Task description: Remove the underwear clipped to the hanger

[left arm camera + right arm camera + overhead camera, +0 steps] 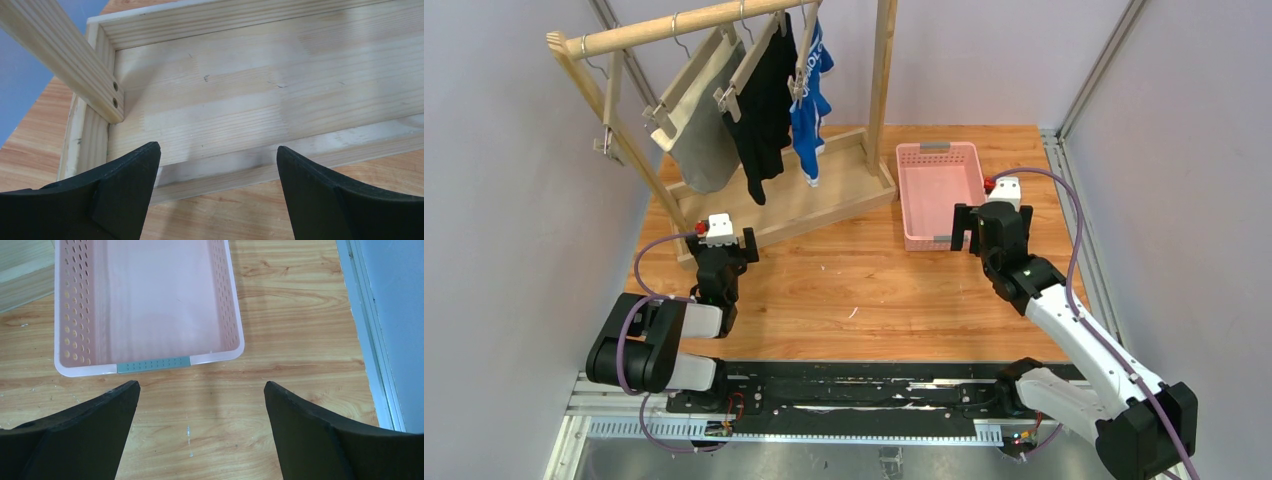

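Wooden rack (880, 90) stands on the table (854, 300). All the underwear is on it, three pieces clipped to clip hangers (754, 55) on the rack's top rail.
- grey underwear (699, 125): toward the rack's left end.
- black underwear (764, 110): mid-rack, just beside the grey.
- blue underwear (809, 100), white lettering: closest to the rack's right post, touching the black.

Left gripper (724, 248): just in front of the rack's left end, low. Fingers spread wide, nothing between them. Its wrist view looks past the tips (217, 147) onto the rack's base board (260, 80) and a slanted leg.

Right gripper (992, 225): well to the right of the rack, fingers wide apart, holding nothing. Pink basket (902, 190) sits just beside the rack's right end. In the wrist view the tips (201, 383) hang over bare table at the basket's near rim (150, 364).
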